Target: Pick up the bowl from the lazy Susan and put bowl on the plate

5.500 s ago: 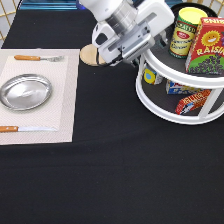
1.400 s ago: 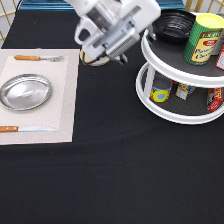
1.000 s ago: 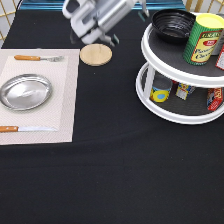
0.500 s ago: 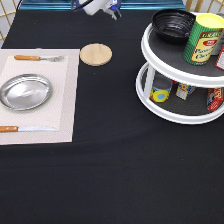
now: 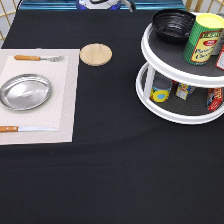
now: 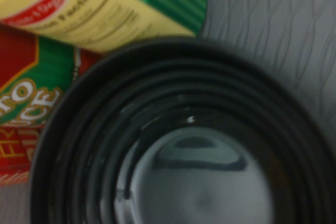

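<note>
On the lazy Susan (image 5: 182, 75) top tier we see the bowl (image 5: 172, 25) unlifted; plate (image 5: 25, 92) empty; gripper out of view.

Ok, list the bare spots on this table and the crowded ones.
Free: black cloth along the exterior view's bottom, and between the round wooden coaster and white two-tier lazy Susan. Crowded: both tiers, with glossy black bowl and cans; the beige placemat holding the silver plate.

I see a glossy black bowl (image 5: 173, 25) (image 6: 172, 150) on the white-rimmed, dark grey lazy Susan (image 5: 165, 65), beside a yellow-and-green can (image 5: 202, 39), while a shiny silver plate (image 5: 25, 92) lies on a pale placemat (image 5: 65, 100) over the black bench (image 5: 110, 170), near a light wooden coaster (image 5: 96, 54).
</note>
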Robot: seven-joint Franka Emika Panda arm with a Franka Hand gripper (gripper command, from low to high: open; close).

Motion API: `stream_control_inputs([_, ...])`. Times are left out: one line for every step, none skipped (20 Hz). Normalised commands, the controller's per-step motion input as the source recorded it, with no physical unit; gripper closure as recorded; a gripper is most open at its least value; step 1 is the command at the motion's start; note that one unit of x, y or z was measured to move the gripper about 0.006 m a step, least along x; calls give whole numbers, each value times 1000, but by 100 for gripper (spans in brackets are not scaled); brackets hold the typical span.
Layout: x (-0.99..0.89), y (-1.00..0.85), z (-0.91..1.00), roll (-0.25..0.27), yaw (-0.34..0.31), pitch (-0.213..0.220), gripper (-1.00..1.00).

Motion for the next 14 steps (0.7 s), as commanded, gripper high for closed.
stream_control_inputs([9, 194, -26, -102, -124, 133, -100])
stream_control_inputs([157, 111, 0, -105, -148, 123, -100])
stream_control_inputs([280, -37, 0, -80, -197, 106, -100])
stream_control_inputs([283, -137, 0, -57, -191, 75, -100])
stream_control_inputs([303, -174, 0, -48, -191, 63, -100])
stream_control_inputs([306, -169, -17, -43, -191, 48, -100])
stream_control_inputs([329, -11, -120, -67, -189, 21, -100])
stream_control_inputs([254, 31, -163, -71, -168, 15, -100])
stream_control_inputs([123, 266, -209, -103, -144, 0, -100])
stream_control_inputs([0, 366, -226, -119, -93, 0, -100])
stream_control_inputs([0, 417, -243, -123, -56, 0, -100])
stream_control_inputs([0, 400, -226, -123, -27, 0, -100])
stream_control_inputs([0, 340, -160, -121, 0, 0, -100])
stream_control_inputs([0, 360, -134, -120, 0, 0, -100])
